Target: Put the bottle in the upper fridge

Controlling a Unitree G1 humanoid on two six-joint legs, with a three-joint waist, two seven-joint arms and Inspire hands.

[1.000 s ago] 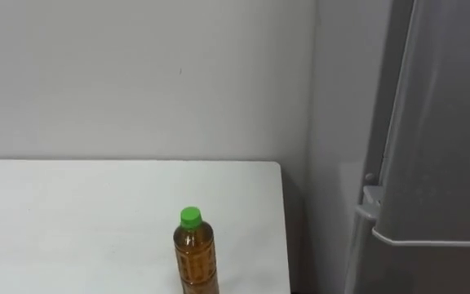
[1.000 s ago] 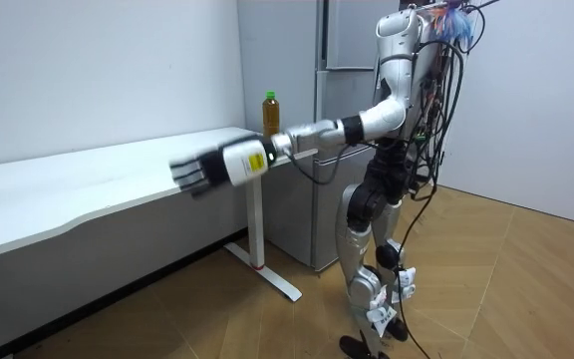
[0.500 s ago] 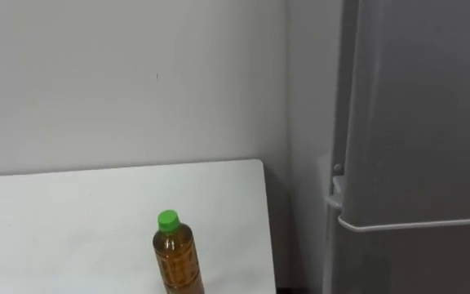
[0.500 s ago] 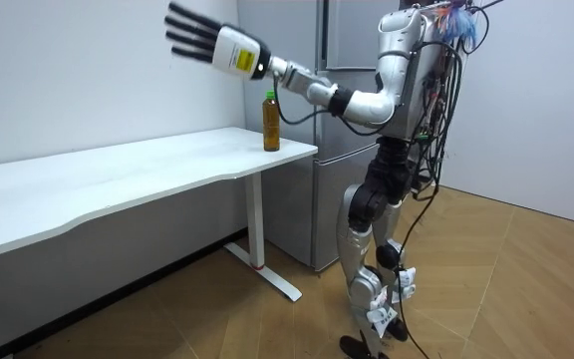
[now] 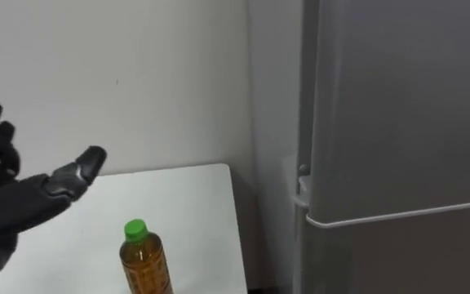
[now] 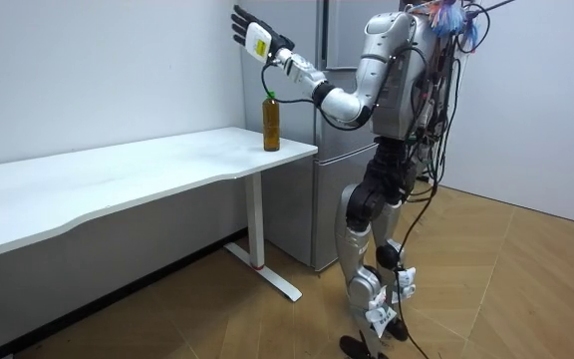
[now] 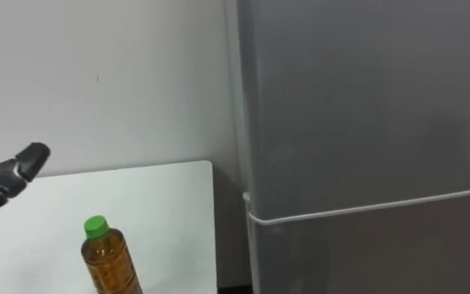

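Upright on the white-topped bench (image 5: 194, 192), near the end that lies beside the fridge: clear plastic bottle (image 5: 144, 265) of amber liquid with a green cap, free of any grasp. Raised above and to the left of the bottle, apart from it: dark left hand (image 5: 15, 204), fingers straight and spread, thumb reaching out toward the bottle's side, holding nothing. In the room view, the same hand lifted at about shoulder height, higher than the bottle's cap, at the end of an arm bent up from the elbow. Just beside the bench end, to the right: tall grey two-door fridge (image 5: 398, 122), both doors closed, with a pale seam between upper and lower door. Behind bench and fridge: plain white wall (image 5: 137, 65). Robot standing upright on the wooden floor (image 6: 486, 289), facing the bench end and the fridge.
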